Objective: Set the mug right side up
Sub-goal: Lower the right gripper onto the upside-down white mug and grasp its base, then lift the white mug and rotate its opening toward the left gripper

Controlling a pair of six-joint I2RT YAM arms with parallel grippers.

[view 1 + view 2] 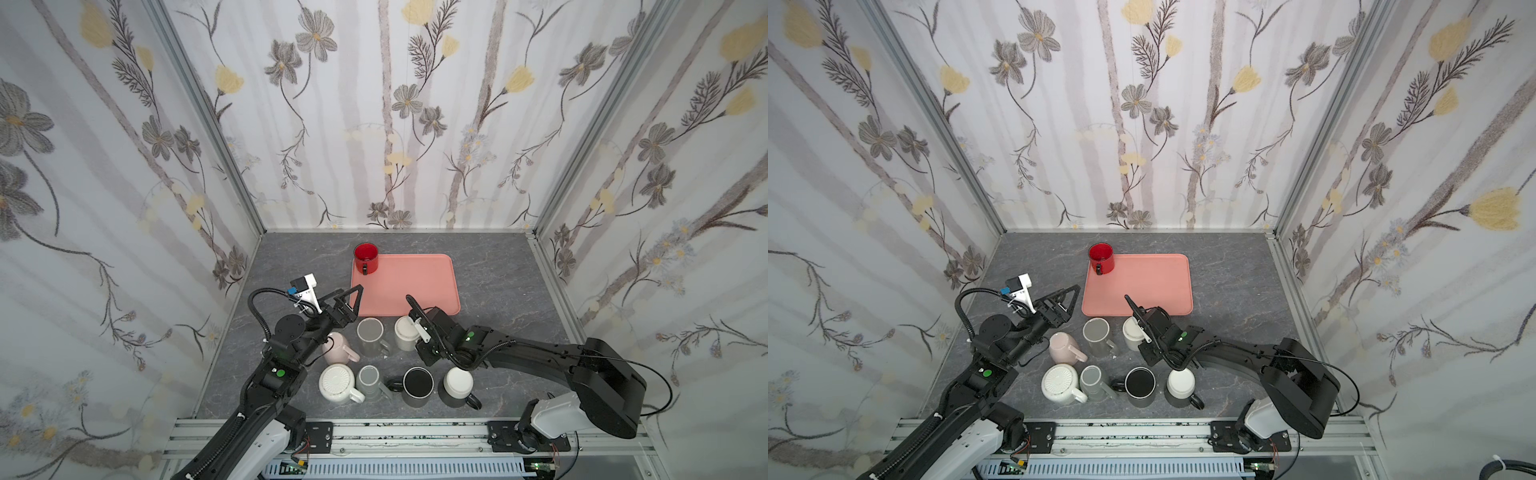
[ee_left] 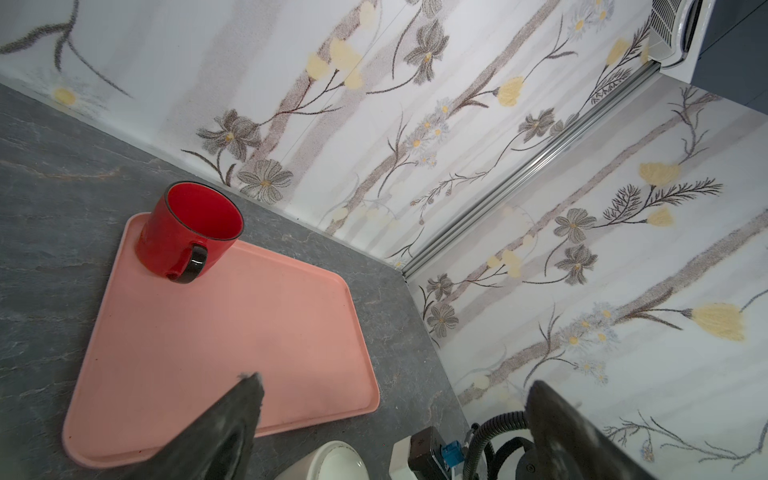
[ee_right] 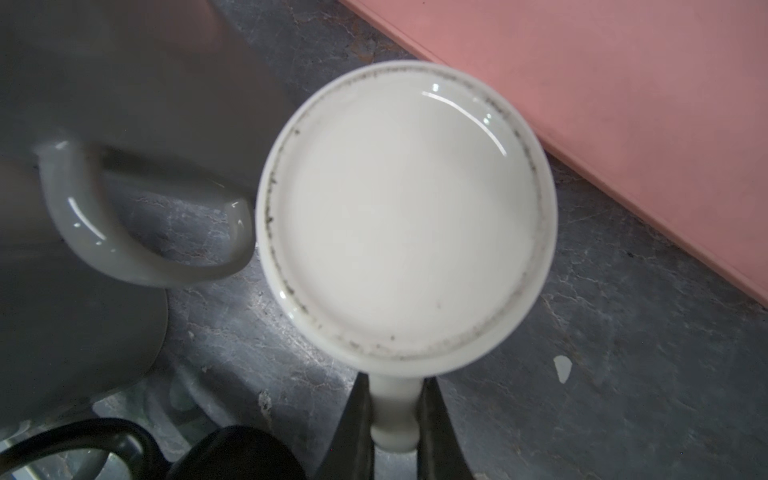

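right tool [image 3: 392,401]: my fingers are pressed together on the handle of the white mug [image 3: 405,216], one on each side.
white mug: mouth down, base ring up, standing on the bench [image 1: 498,286] just in front of the near edge of the pink tray [image 1: 415,286].
right wrist view only: the clamp on the handle. in both top views my wrist covers that handle, and only the mug's base and wall show.
left tool [image 2: 395,380]: fingers wide apart, holding nothing, by the tray's left edge.
left wrist view only: the clear gap between both left fingertips.
red mug [image 2: 189,232]: upright on the tray's far left corner, handle toward the near side.
top views only: the other mugs [image 1: 336,382] grouped on the near bench. the right wrist view catches the grey mug [image 3: 124,83] beside the white one and part of a black mug.
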